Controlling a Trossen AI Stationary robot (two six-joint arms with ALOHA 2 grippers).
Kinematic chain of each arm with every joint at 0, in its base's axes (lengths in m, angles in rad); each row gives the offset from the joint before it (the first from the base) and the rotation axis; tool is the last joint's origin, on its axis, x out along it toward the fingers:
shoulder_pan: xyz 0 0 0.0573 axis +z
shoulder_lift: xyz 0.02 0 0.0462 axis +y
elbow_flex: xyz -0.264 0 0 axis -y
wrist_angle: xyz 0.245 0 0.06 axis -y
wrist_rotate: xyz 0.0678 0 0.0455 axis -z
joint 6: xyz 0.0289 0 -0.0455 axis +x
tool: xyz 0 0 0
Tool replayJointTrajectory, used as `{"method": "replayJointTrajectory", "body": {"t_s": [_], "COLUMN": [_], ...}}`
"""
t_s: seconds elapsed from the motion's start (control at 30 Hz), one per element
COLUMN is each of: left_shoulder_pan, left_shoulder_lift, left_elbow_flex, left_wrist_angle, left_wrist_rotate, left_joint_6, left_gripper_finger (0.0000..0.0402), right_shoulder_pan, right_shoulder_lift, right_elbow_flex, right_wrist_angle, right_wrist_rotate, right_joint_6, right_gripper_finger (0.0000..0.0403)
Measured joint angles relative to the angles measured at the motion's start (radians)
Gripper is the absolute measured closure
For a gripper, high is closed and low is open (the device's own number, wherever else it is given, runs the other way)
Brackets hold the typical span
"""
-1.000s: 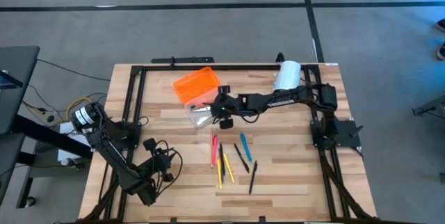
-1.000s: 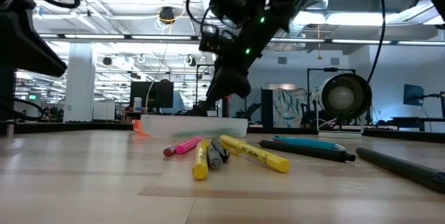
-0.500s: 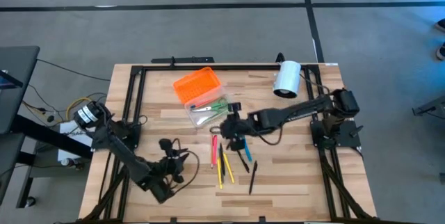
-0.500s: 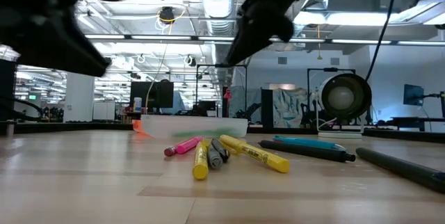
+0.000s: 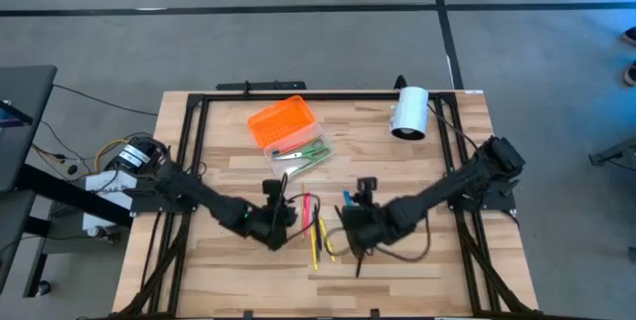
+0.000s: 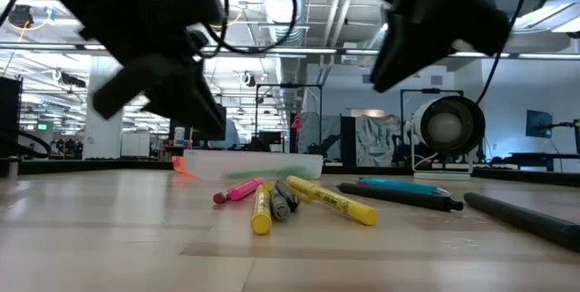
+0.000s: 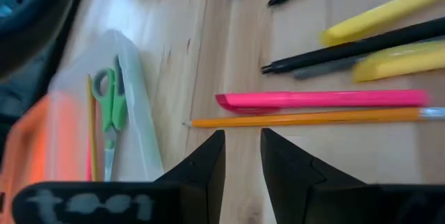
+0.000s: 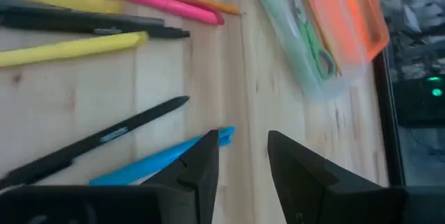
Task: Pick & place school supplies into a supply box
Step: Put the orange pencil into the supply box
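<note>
We log scissors (image 7: pixel 111 109) + one pencil already in supply box (image 5: pixel 298 160); approx. eight pens/pencils (image 5: pixel 320 231) left on desk (image 5: pixel 417 176), left hand (image 7: pixel 242 156) and right hand (image 8: pixel 242 153) both empty, slightly parted above them.

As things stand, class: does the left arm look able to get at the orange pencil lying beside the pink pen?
Probably yes. The left gripper hangs just short of the orange pencil, jaws open, with only bare table between. The pink pen lies close alongside and could be caught too.
</note>
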Motion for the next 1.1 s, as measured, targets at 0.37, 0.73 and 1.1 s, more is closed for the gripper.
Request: {"method": "replayJointTrajectory", "body": {"t_s": [0.37, 0.73, 1.1], "left_shoulder_pan": [0.149, 0.218, 0.25], "left_shoulder_lift": [0.0, 0.005, 0.132], "left_elbow_flex": [0.0, -0.004, -0.009], "left_wrist_angle": [0.165, 0.191, 0.251], "left_wrist_rotate": [0.252, 0.4, 0.449], "left_joint_6": [0.159, 0.217, 0.219], "left_gripper_finger": [0.0318, 0.0318, 0.0318], "right_shoulder_pan": [0.243, 0.361, 0.354], "right_shoulder_lift": [0.0, 0.0, 0.0], "right_elbow_flex": [-0.13, -0.214, -0.222], "right_wrist_angle": [-0.017, -0.031, -0.036], "right_wrist_rotate": [0.251, 0.41, 0.436], "right_joint_6": [0.389, 0.641, 0.655], "right_gripper_finger": [0.0285, 0.0285, 0.0285]}}
